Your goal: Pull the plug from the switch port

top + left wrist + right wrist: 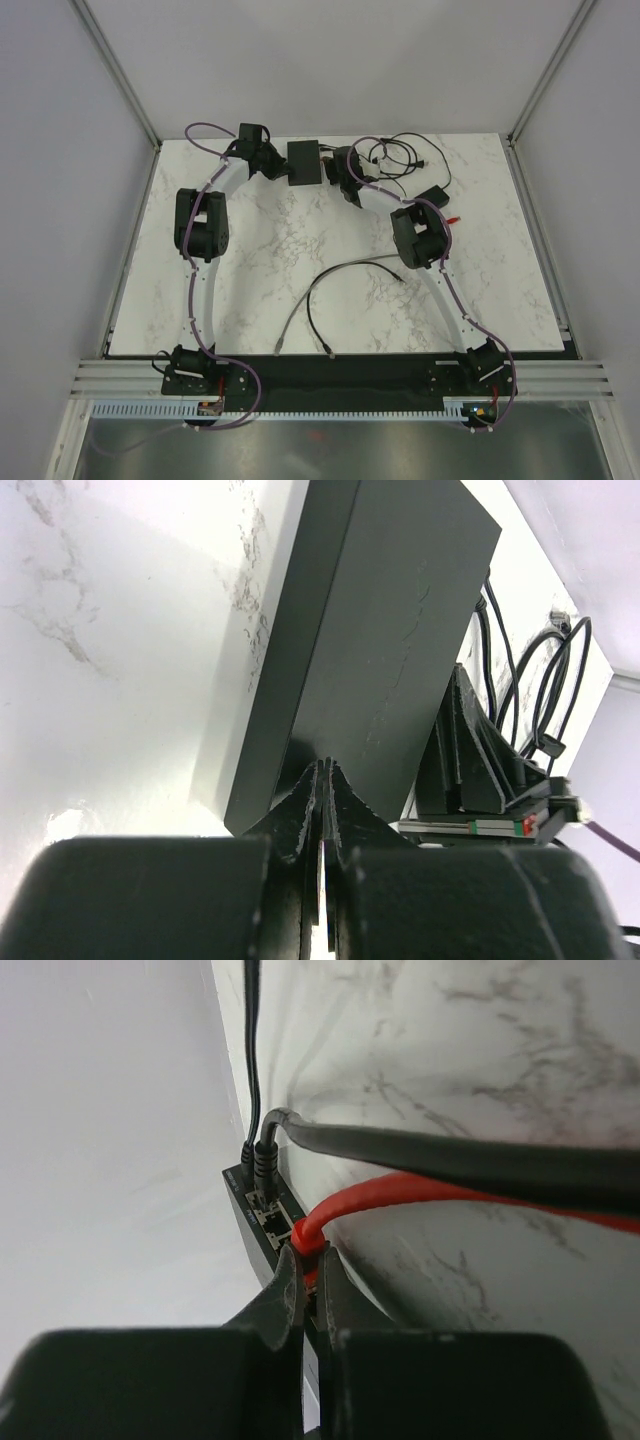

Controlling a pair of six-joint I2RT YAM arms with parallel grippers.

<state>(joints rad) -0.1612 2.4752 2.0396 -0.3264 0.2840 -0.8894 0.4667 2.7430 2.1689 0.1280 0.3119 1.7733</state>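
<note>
The switch (304,162) is a flat matte-black box at the back of the marble table. In the left wrist view its top face (380,630) takes up the upper middle of the frame. My left gripper (324,767) is shut with nothing between its fingers, and its tips rest against the switch's near end. In the right wrist view the switch's socket edge (258,1210) shows a red plug (312,1238) on a red cable (430,1190). My right gripper (311,1260) is shut on that red plug at the port. A black round plug (263,1156) sits in a socket further along.
A black power-adapter brick (432,197) and coiled thin black cords (395,155) lie right of the switch. Two loose grey and black cables (335,285) lie across the table's middle. White enclosure walls stand close behind the switch.
</note>
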